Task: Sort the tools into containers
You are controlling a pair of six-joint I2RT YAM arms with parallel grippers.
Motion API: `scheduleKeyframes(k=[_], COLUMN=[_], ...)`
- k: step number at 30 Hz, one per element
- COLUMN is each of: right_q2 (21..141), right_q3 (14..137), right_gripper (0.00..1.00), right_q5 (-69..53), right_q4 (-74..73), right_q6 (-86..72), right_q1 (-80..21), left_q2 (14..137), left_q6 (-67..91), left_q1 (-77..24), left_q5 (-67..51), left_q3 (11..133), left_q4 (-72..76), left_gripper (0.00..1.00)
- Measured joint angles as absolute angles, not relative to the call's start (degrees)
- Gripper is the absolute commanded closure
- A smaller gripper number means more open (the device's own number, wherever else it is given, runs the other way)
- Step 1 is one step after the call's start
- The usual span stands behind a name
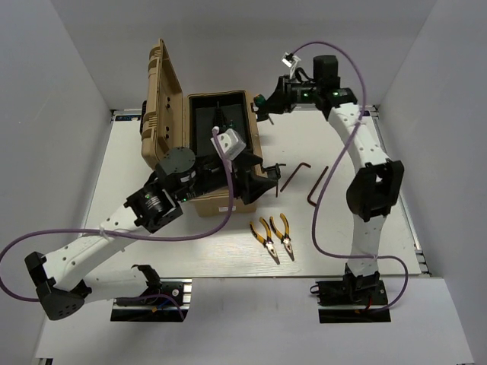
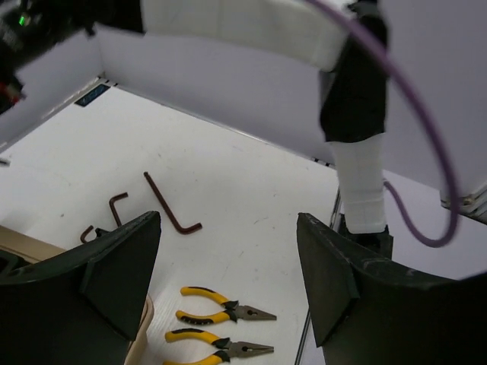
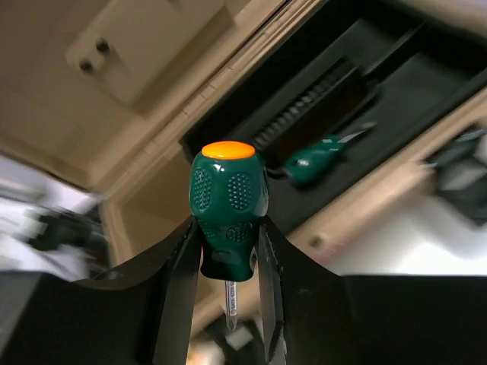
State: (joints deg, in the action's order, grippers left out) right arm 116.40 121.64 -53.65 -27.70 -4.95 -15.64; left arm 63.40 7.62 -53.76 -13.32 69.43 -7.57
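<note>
White bench [image 1: 228, 262] carries your open toolbox [image 1: 161, 106] at upper centre-left. Your right fingers [image 3: 176, 293] are clamped on a green screwdriver [image 3: 228, 217] near the box's upper right corner. Your left fingers [image 2: 114, 266] stand apart, empty, at its lower right corner. Two pliers [image 1: 285, 237] and two hex keys [image 1: 293, 175] lie to its right.

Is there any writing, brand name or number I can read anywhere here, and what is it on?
Nothing here can be read.
Marks on the shaft of the held screwdriver: too blurred to read.
Print on the blue sticker: too small to read.
No lettering shows on the toolbox.
</note>
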Motion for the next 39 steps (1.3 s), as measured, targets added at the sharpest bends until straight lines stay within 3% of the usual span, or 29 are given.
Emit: scheduleKeyframes(k=[4, 8, 21, 23, 24, 26, 30, 34, 37, 39], right_q2=[121.45, 123.42, 124.51, 124.66, 124.73, 124.77, 124.77, 124.66, 123.94, 122.85], right_q3=[118.67, 118.58, 119.13, 119.13, 119.13, 119.13, 119.13, 119.13, 119.11, 119.00], right_gripper=[1.00, 1.00, 1.00, 0.94, 0.80, 0.61, 0.45, 0.34, 0.32, 0.32], right_q5=[-54.41, -50.87, -35.53, -32.49, -31.14, -29.23, -28.18, -29.32, -30.04, -30.26], right_q4=[-17.15, -14.48, -17.43, -19.00, -19.90, -21.17, -23.07, -24.29, -25.32, -26.17], right_q6=[-20.71, -26.04, -22.06, -20.64, -19.90, -18.46, -15.97, -13.85, -12.88, -12.43], right_q1=[-17.78, -20.69, -28.51, -28.53, -28.51, -28.49, -28.36, -28.42, -28.49, -28.51], left_q2=[60.88, 59.88, 59.02, 59.00, 59.00, 58.87, 58.76, 59.55, 61.28, 62.70], left_q6=[7.77, 7.84, 8.32, 8.40, 8.43, 8.45, 8.64, 8.88, 9.02, 9.10], left_q1=[-53.76, -53.76, -53.76, -53.76, -53.76, -53.76, -53.76, -53.76, -53.76, -53.76], left_q5=[-14.50, -14.70, -12.56, -12.29, -12.21, -11.90, -10.96, -9.69, -9.47, -9.50], left_q3=[68.18, 67.31, 65.08, 64.97, 64.90, 64.58, 64.20, 64.27, 64.40, 64.69], left_q4=[-6.15, -5.50, -6.52, -6.83, -6.87, -6.87, -7.22, -8.27, -9.34, -10.15], left_gripper=[0.18, 0.18, 0.18, 0.18, 0.18, 0.18, 0.20, 0.22, 0.23, 0.30])
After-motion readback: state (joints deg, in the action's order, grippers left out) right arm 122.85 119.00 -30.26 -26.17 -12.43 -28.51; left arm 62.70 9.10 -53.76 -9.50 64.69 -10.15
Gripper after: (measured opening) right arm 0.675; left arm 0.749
